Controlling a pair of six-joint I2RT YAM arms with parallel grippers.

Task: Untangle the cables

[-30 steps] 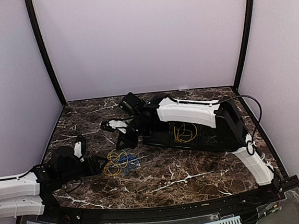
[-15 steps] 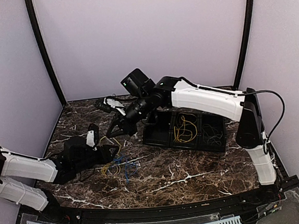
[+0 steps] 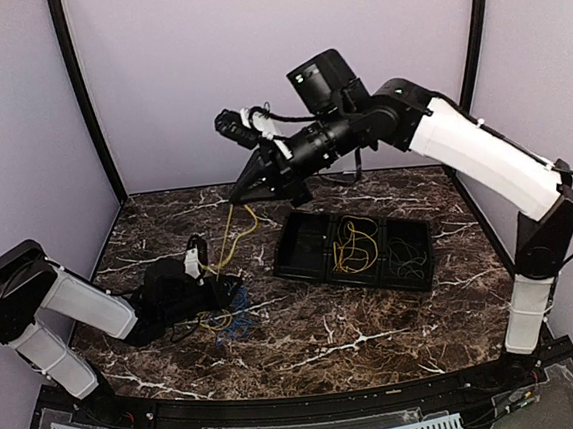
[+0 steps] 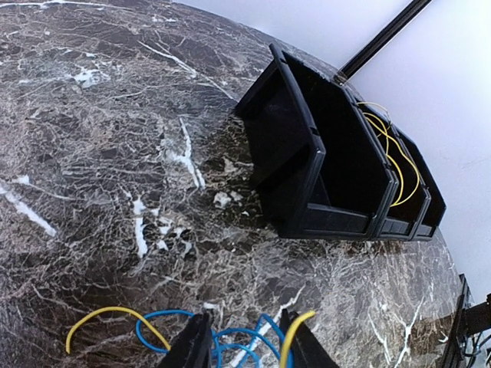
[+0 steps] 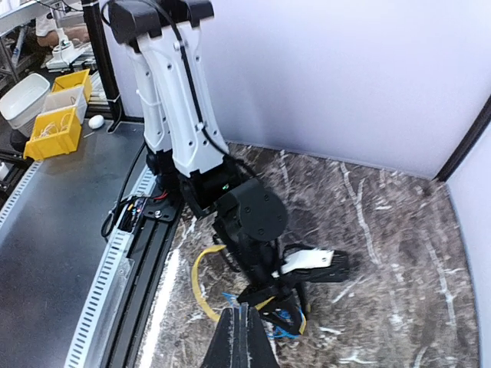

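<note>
A thin yellow cable [image 3: 226,242] is pinched in the raised right claw [image 3: 237,197]; blue cable loops [image 3: 239,316] are straddled by the half-open left claw [image 4: 244,330].

Lifted yellow cable [image 3: 230,235]: slack strands rising from the left pile to the right gripper [image 3: 239,199].
Blue cable [image 3: 240,307]: loose loops flat on the table [image 3: 376,319], left, tangled with yellow.
Yellow coil [image 3: 350,245]: black tray [image 3: 304,237], middle compartment.
Dark grey coil [image 3: 406,254]: right compartment.

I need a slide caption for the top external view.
Right tool holds a yellow cable up from the tangle at the left tool; two more cables lie in the black tray.
</note>
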